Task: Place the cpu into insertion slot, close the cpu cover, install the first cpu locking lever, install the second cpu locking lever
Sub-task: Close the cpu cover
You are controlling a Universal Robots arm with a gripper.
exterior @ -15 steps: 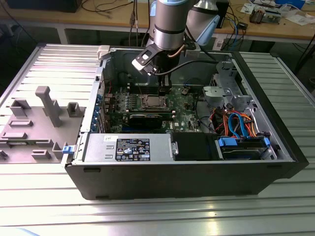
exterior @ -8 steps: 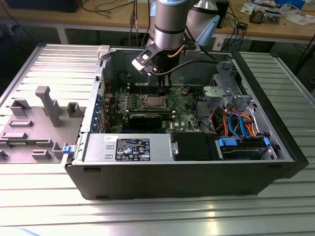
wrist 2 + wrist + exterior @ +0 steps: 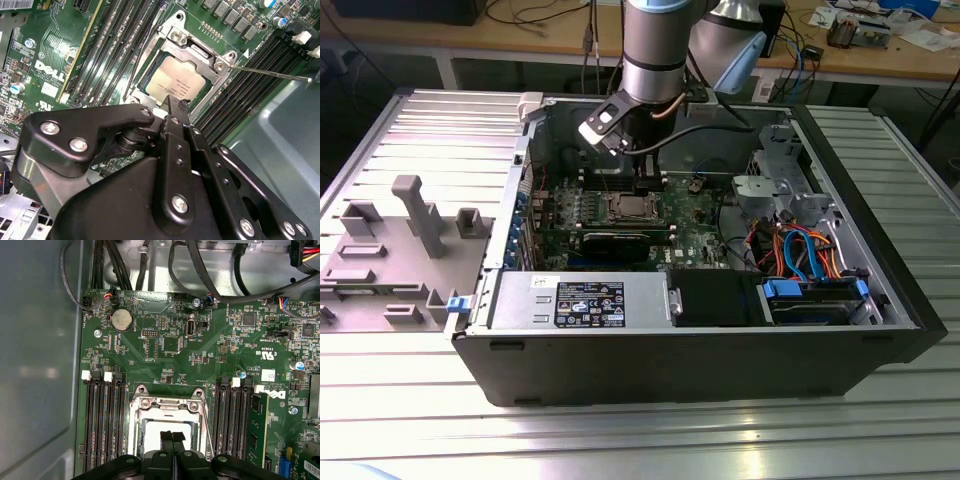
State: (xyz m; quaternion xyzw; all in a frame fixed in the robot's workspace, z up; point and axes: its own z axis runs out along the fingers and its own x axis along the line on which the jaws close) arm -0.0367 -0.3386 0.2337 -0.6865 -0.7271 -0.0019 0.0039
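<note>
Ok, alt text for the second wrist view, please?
The shut black gripper hangs with its tip at the edge of the insertion slot, where the silver cpu sits framed by the cpu cover. A thin locking lever juts out over black memory slots on the green motherboard.

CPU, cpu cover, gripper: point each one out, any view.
cpu (image 3: 172, 82): second wrist view, middle of its silver top.
cpu cover (image 3: 167, 405): first wrist view, metal bar of the frame beside the chip.
gripper (image 3: 172, 436): first wrist view, between its fingertips, which are together.
</note>
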